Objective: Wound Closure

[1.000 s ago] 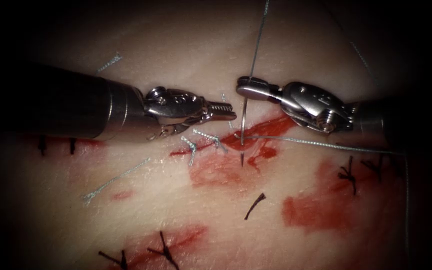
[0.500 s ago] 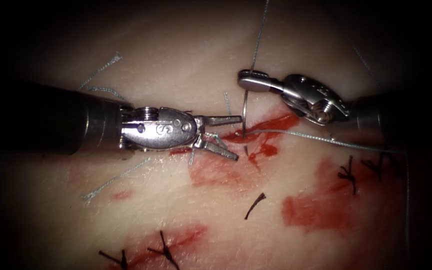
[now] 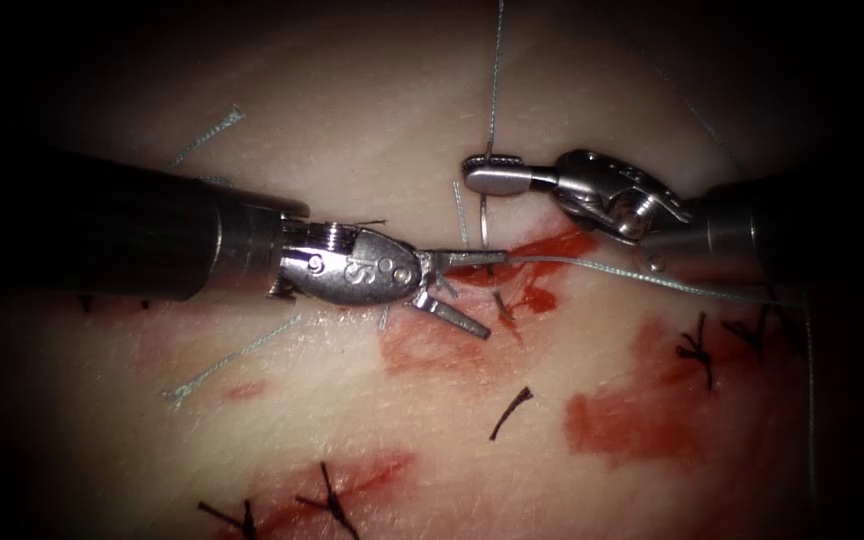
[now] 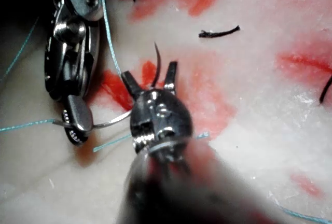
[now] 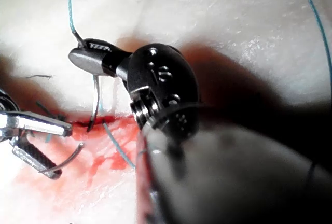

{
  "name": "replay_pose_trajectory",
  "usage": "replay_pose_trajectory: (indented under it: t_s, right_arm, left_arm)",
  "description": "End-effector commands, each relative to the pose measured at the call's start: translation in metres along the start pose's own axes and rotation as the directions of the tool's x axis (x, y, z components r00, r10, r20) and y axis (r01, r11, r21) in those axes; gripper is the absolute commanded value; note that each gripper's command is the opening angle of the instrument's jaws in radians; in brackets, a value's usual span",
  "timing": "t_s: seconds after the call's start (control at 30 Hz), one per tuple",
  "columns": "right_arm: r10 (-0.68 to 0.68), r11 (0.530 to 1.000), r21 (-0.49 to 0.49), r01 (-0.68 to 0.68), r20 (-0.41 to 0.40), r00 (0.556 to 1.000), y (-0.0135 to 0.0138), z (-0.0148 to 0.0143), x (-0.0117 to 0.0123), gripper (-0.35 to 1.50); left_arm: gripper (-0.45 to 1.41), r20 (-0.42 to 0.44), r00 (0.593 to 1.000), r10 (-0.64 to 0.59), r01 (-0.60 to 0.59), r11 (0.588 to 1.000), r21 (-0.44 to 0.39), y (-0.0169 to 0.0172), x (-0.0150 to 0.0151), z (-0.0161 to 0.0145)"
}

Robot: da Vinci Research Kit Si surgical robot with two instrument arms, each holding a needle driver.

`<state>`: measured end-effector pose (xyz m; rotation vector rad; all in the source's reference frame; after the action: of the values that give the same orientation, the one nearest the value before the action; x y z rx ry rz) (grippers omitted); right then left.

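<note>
Tissue (image 3: 372,130), needle (image 3: 483,215) in right claw (image 3: 492,172)

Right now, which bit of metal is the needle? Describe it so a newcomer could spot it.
Start at the red cut in the middle of the tissue. The right hand, shut, holds the needle at its thread end above the cut; the curve dips into the tissue and its tip emerges between the left hand's open jaws. Unlike the thread, it is a stiff, shiny arc.

Dark stitches (image 3: 695,347) sit finished at the right, more dark knots (image 3: 324,500) below, one loose black snippet (image 3: 510,399) lying between.
</note>
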<state>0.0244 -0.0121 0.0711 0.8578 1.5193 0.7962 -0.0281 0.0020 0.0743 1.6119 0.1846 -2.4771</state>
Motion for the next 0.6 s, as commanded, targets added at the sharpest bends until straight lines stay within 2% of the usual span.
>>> replay_pose_trajectory:
  t_s: [0.03, 0.13, 0.2, 0.23, 0.27, 0.33, 0.37, 0.4, 0.43, 0.47, 0.5, 0.57, 0.6]
  right_arm:
    - [-0.001, 1.0, -0.002, 0.001, -0.003, 1.0, 0.0002, 0.0009, -0.0004, -0.35]
    - [0.005, 1.0, -0.007, -0.005, -0.007, 1.0, 0.0002, 0.0009, -0.0004, -0.35]
    - [0.005, 1.0, -0.01, -0.005, -0.009, 1.0, 0.0002, 0.0009, -0.0004, -0.35]
    - [0.005, 1.0, -0.015, -0.005, -0.013, 1.0, 0.0001, 0.001, -0.0004, -0.35]
    - [0.005, 1.0, -0.02, -0.006, -0.017, 1.0, 0.0, 0.001, -0.0004, -0.35]
    - [-0.023, 0.999, -0.03, 0.022, -0.024, 0.999, -0.0003, 0.001, -0.0004, -0.35]
    - [-0.077, 0.996, -0.044, 0.075, -0.029, 0.997, -0.0004, 0.0011, -0.0004, -0.01]
    - [-0.298, 0.951, -0.095, 0.294, -0.032, 0.954, -0.0008, 0.0011, -0.0005, 0.59]
    - [-0.396, 0.913, -0.116, 0.391, -0.025, 0.918, -0.0011, 0.0012, -0.0004, 0.46]
    - [-0.561, 0.817, -0.164, 0.553, 0.0, 0.828, -0.0017, 0.0015, 0.0003, 0.46]
    - [-0.614, 0.773, -0.191, 0.605, 0.015, 0.789, -0.002, 0.0017, 0.0008, 0.63]
    - [-0.708, 0.677, -0.226, 0.7, 0.06, 0.704, -0.0027, 0.0019, 0.0018, 1.11]
    - [-0.735, 0.643, -0.233, 0.729, 0.079, 0.673, -0.003, 0.0018, 0.0022, 1.16]
  left_arm:
    - [0.17, 0.013, 1.0, 0.004, -0.004, 1.0, 0.0, 0.0003, -0.0005, 0.0011]
    - [0.17, 0.036, 0.999, 0.011, -0.011, 1.0, -0.002, 0.0006, -0.0012, 0.002]
    - [0.09, 0.041, 0.999, 0.014, -0.014, 1.0, -0.002, 0.0008, -0.0015, 0.0023]
    - [-0.25, 0.045, 0.999, 0.017, -0.017, 1.0, -0.002, 0.0009, -0.0018, 0.0024]
    - [-0.45, 0.05, 0.998, 0.023, -0.023, 1.0, -0.006, 0.0009, -0.0018, 0.0024]
    - [-0.45, 0.065, 0.996, -0.063, 0.064, 0.998, -0.003, 0.0007, -0.0015, 0.0021]
    - [-0.45, 0.064, 0.992, -0.106, 0.106, 0.994, -0.001, 0.0007, -0.0014, 0.002]
    - [-0.45, 0.047, 0.986, -0.161, 0.161, 0.987, -0.006, 0.0005, -0.0011, 0.0018]
    - [-0.45, 0.023, 0.979, -0.203, 0.203, 0.979, 0.0, 0.0004, -0.0009, 0.0017]
    - [-0.45, -0.034, 0.955, -0.294, 0.295, 0.955, 0.009, 0.0004, -0.0006, 0.0015]
    - [-0.45, -0.06, 0.941, -0.334, 0.336, 0.942, 0.024, 0.0005, -0.0003, 0.0014]
    - [-0.45, -0.124, 0.879, -0.46, 0.467, 0.884, 0.032, 0.0005, 0.0005, 0.0014]
    - [-0.45, -0.146, 0.864, -0.481, 0.49, 0.871, 0.029, 0.0004, 0.0009, 0.0014]
